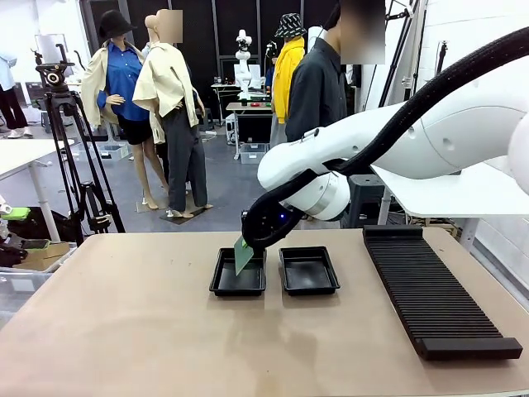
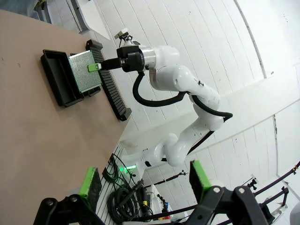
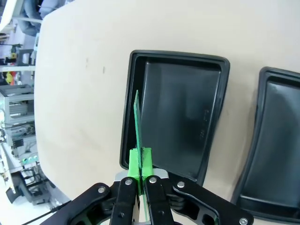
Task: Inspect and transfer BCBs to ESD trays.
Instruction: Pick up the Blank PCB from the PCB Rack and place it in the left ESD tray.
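Lower centre: right gripper (image 3: 140,163) clamps BCB (image 3: 138,123) by one edge; board stands on edge above ESD tray (image 3: 183,108), apparently clear of its floor. Thin, light, stiff, likely fragile: edge hold suits; left gripper (image 2: 145,180) wide, empty.

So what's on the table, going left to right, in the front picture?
Shallow black rectangular plastic tray, with a thin green circuit board held over it → second identical black tray → long black ribbed slotted rack.
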Robot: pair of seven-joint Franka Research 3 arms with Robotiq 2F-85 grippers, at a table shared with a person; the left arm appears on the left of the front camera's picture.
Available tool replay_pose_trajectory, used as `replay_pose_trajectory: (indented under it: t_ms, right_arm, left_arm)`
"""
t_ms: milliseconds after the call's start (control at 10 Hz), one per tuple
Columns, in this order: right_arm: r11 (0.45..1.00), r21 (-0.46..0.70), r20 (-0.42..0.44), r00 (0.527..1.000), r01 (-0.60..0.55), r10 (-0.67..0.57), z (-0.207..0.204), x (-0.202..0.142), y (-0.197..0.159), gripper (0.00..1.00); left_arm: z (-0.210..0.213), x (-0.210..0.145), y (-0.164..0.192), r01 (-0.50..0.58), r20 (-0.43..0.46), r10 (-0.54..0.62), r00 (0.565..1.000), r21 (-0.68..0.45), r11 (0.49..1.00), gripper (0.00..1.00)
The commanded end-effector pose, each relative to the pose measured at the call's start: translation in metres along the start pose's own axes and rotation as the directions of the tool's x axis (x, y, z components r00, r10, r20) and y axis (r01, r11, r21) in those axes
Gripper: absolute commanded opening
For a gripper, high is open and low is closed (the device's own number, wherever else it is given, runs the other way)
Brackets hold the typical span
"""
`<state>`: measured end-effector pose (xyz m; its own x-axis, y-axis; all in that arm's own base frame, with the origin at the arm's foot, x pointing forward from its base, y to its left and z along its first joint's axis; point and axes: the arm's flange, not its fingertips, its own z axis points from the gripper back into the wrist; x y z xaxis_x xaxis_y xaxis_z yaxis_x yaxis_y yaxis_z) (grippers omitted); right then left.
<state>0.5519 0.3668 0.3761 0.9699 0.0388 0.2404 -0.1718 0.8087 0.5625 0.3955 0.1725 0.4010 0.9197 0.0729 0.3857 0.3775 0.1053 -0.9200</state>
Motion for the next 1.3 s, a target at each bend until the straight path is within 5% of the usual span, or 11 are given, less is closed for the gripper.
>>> replay_pose_trajectory:
  t_ms: [0,1200]
  right_arm:
    - [0.997,0.072,-0.003,1.0,0.014,-0.014,-0.014,0.008,-0.015,0.0]
    - [0.993,0.095,-0.049,0.997,0.065,-0.06,-0.05,0.014,-0.034,0.0]
  left_arm:
    - [0.0,-0.001,-0.002,0.004,0.0,-0.004,1.0,0.008,1.0,1.0]
    - [0.0,-0.001,-0.002,0.004,0.0,-0.004,1.0,0.008,1.0,1.0]
